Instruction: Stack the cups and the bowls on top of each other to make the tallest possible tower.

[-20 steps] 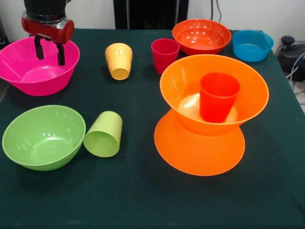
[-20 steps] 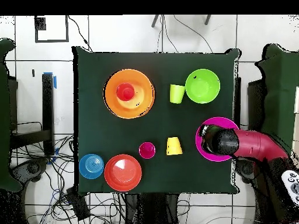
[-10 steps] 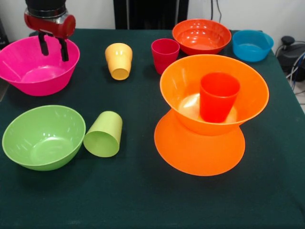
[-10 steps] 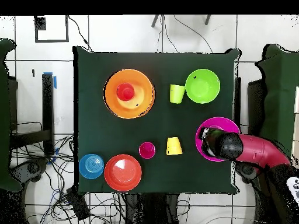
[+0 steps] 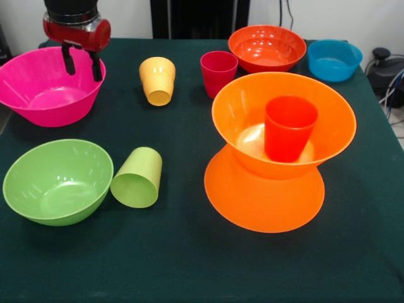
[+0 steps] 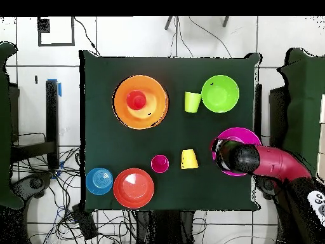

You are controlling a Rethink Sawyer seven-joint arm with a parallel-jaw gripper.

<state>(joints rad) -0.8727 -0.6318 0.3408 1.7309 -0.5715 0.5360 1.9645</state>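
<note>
green table point(image 5: 189, 265) | tool point(image 5: 82, 66) spread over pink bowl point(image 5: 38, 95) rim | overhead hides fingers

worktop point(image 5: 183, 265): dark green cloth cover
floor point(image 6: 38, 76): white tiles
cables point(image 6: 47, 184): tangled beside worktop, on floor

Dark green tablecloth point(image 5: 183, 265), white wall point(image 5: 328, 16) behind, pale tiled floor point(image 6: 127, 38) — black cables point(image 6: 47, 190) trailing beside the table
</note>
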